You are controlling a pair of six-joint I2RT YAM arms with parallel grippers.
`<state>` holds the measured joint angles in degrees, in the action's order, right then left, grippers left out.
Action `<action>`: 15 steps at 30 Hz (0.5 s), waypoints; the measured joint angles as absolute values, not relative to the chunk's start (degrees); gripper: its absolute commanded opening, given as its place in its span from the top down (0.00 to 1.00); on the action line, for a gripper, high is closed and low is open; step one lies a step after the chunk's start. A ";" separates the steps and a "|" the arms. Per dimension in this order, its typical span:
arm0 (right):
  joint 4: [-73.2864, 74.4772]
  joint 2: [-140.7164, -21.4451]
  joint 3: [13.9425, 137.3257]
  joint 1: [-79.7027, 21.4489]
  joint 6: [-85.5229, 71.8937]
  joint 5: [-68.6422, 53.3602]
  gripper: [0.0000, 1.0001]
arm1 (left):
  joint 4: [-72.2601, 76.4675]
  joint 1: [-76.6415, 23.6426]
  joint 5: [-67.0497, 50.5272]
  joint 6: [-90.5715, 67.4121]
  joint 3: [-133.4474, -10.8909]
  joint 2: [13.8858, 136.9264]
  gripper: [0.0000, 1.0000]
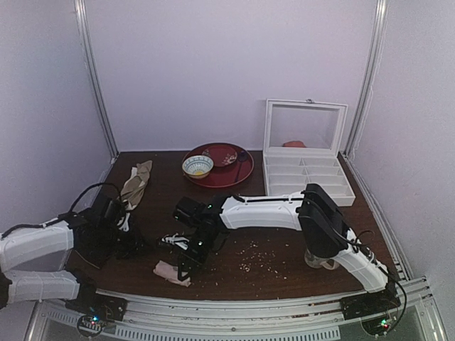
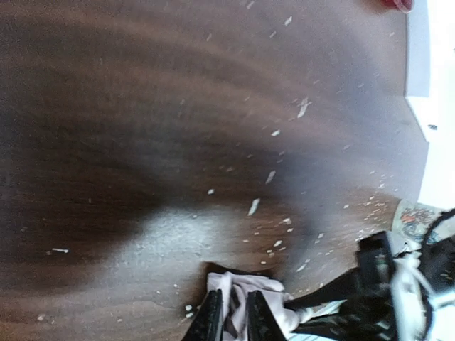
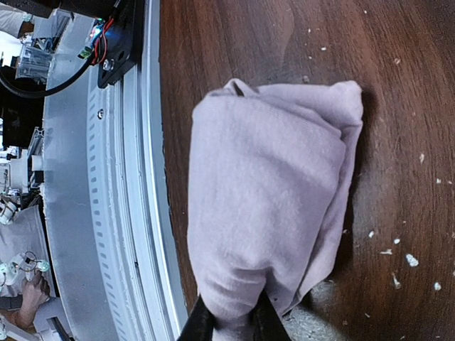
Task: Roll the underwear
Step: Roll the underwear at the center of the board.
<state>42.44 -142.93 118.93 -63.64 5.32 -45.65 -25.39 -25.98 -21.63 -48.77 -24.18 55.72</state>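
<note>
Two fingers of the right gripper [image 3: 231, 321] stand close together and pinch one end of the underwear [image 3: 263, 192], so this tool is clamped on the cloth. The underwear is a pale pink bundle, folded over itself, and it lies on the dark table [image 3: 398, 92] just beside the metal rail [image 3: 135, 185]. Its long side runs along the rail, and one edge lies just short of the table border next to the rail. The left gripper [image 2: 236, 318] is also near the rail, low over the table. Its fingers are a little apart and pink cloth shows between them, but it cannot be told whether they press the cloth or only frame it.
</note>
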 measured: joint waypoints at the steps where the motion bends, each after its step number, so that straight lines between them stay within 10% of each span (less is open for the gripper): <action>1: 42.37 -142.93 118.93 -63.64 4.91 -45.67 1.00 | -26.74 -25.85 -20.95 -48.69 -24.84 53.82 0.79; 15: 39.79 -143.68 118.56 -62.92 -5.93 -48.07 1.00 | -33.12 -25.80 -22.02 -57.12 -16.32 37.47 0.72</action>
